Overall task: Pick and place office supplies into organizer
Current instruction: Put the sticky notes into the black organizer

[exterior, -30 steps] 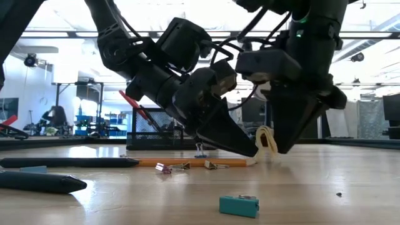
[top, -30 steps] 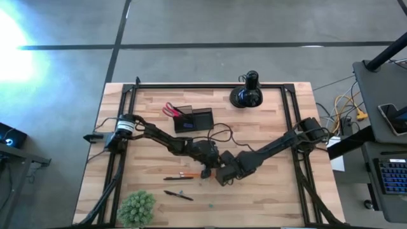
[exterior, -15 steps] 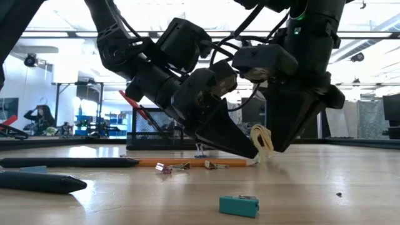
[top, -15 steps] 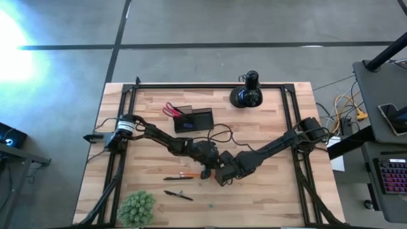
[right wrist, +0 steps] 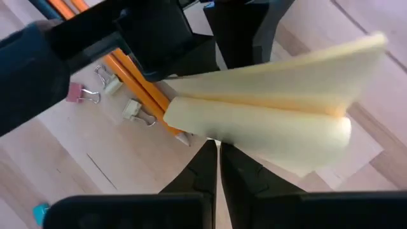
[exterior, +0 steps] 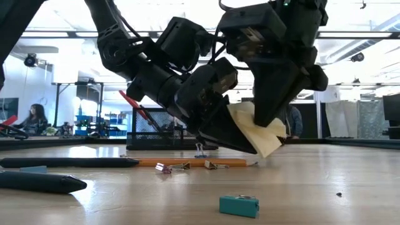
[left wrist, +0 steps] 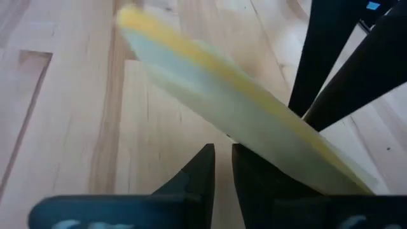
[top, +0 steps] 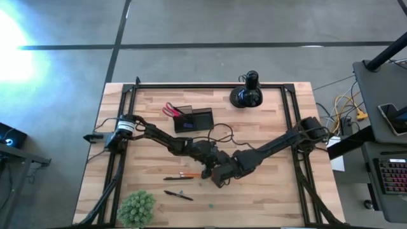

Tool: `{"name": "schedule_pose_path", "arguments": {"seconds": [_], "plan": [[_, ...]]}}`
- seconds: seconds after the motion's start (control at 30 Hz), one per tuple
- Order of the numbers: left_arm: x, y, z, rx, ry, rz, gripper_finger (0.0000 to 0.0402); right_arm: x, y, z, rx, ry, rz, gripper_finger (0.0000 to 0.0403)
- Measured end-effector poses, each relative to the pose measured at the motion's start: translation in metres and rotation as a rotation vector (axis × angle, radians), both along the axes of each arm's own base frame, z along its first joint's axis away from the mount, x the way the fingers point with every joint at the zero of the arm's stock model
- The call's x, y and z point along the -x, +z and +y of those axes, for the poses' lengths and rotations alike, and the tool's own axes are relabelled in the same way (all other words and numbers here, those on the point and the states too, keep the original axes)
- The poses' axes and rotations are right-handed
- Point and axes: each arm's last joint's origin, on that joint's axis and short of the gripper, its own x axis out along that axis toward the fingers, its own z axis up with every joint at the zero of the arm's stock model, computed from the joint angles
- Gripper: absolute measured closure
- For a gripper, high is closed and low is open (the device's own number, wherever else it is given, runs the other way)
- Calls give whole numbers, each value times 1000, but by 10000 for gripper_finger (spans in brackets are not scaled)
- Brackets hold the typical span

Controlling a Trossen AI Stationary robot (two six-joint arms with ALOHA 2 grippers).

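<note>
The yellow sticky-note pad [exterior: 259, 134] hangs tilted above the table's middle, with my right gripper [right wrist: 218, 152] shut on it. My left gripper [left wrist: 222, 159] slants down just under the pad, its fingers shut with only a slit between them and nothing in it. An orange pencil [exterior: 187, 162] lies flat behind them with small binder clips [exterior: 164, 167] beside it. A tiny blue piece [exterior: 239, 204] lies nearer. The dark organizer [top: 194, 119] stands at the far middle, with red-handled scissors [top: 170, 109] sticking out of it. My right gripper pinches the pad by one edge [right wrist: 213, 135] between its two fingers, coming steeply from above. The pad is lifted clear of the table, tilted, and its sheets splay apart into two sheaves [right wrist: 305, 70]. My left gripper lies close under the pad's low side [left wrist: 267, 137]; whether it touches, I cannot tell.
Black pens [exterior: 37, 181] lie at the near left, one of them [top: 178, 195] beside a green fuzzy plant ball [top: 137, 208] at the near left corner. A black round-based knobbed object [top: 247, 92] stands at the far edge. A person sits in the room beyond.
My right gripper has risen and rolled a little with the sticky-note pad. The pad, before low and edge-on just above the table, now hangs higher, tilted and fanned open. My left gripper has kept still.
</note>
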Motion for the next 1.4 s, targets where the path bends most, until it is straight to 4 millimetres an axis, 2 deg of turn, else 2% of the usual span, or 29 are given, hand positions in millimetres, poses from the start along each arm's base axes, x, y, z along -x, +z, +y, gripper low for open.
{"name": "schedule_pose_path", "arguments": {"seconds": [0.13,0.37,0.6,0.77,0.87,1.1,1.27,1.4], "plan": [[0,0,0,1,-2,-3,362,5,8,-2,12,4,14,390],[0,0,0,-4,9,-9,362,16,35,-7,17,0,11,390],[-1,1,1,-7,20,-27,362,41,48,-12,4,-157,108,390],[0,1,1,-9,23,-25,362,51,41,-3,-55,-200,137,383],[0,1,1,-10,23,-25,362,53,36,11,-27,-139,122,356],[0,1,1,-11,26,-25,362,61,20,49,296,198,26,263],[0,1,1,-11,26,-23,362,57,-9,61,379,250,75,215],[-1,1,1,-11,26,-29,362,48,-29,63,410,228,110,197]]}}
